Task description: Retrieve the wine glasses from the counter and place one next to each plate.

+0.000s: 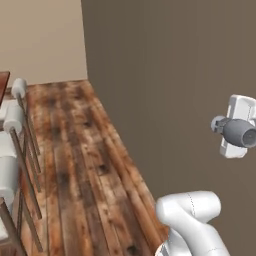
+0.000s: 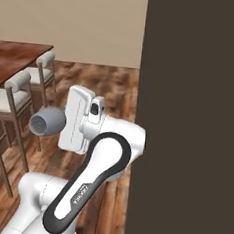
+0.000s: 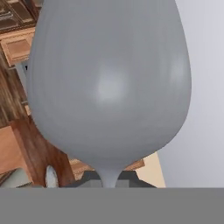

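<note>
- Your largest thing is the dark wall (image 2: 189,120), running the whole height at 3 o'clock in the right base view; in the left base view it spreads from 12 to 4 o'clock.
- Next comes the plank floor (image 1: 80,165), a worn brown band from 11 down to 6 o'clock in the left base view.
- You see a beige wall (image 1: 40,37) behind it at 11 o'clock.
- The island (image 2: 16,60), a dark reddish top, sits at 10 o'clock in the right base view, well apart from the arm.
- Stools (image 2: 18,93) with pale cushions and thin dark legs line up beside it; in the left base view they stand along 9 o'clock.
- Your arm (image 2: 91,177) rises from 7 o'clock in the right base view and bends up to the centre; in the left base view its elbow shows at 5 o'clock.
- The claw (image 2: 63,120) points toward 9 o'clock in the right base view; in the left base view it sits at 3 o'clock.
- The glass (image 3: 109,83) is in the claw: its grey bowl sticks out sideways from the hand, held in the air above the floor, near the dark wall.
- In the hand view the bowl looms large at centre, and its stem narrows down at 6 o'clock between the finger tips (image 3: 131,177), so you can take the claw as clenched on the stem.
- Wooden cabinet fronts show small at 10 o'clock in the hand view.
</note>
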### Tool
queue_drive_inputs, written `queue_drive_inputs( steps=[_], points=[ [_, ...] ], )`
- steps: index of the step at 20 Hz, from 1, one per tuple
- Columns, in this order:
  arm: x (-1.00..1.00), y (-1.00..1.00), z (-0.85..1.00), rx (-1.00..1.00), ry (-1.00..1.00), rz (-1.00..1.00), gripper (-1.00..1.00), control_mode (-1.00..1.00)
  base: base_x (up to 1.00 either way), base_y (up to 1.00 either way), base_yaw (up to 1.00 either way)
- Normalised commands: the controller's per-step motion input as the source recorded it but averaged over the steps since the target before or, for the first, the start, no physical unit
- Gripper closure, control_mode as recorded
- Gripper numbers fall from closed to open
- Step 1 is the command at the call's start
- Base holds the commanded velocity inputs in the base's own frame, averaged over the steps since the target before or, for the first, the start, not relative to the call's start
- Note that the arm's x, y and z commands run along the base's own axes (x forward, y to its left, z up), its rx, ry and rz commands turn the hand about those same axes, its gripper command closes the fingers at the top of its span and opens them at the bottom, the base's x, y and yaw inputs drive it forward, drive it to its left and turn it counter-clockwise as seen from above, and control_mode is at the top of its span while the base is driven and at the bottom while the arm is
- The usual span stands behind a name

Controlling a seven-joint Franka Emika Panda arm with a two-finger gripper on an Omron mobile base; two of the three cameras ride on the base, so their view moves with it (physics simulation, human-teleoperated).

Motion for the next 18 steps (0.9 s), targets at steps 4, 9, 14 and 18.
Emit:
queue_drive_inputs(
  steps=[4, 9, 14, 18],
  points=[
    [0.00, 0.00, 0.00, 0.00, 0.00, 0.00, 1.00, 1.00, 1.00, 0.00, 0.00],
    [0.00, 0.00, 0.00, 0.00, 0.00, 0.00, 1.00, 1.00, 1.00, 0.01, 0.02],
    [0.00, 0.00, 0.00, 0.00, 0.00, 0.00, 1.00, 1.00, 1.00, 0.05, 0.08],
    [0.00, 0.00, 0.00, 0.00, 0.00, 0.00, 1.00, 1.00, 1.00, 0.19, 0.11]
  ],
)
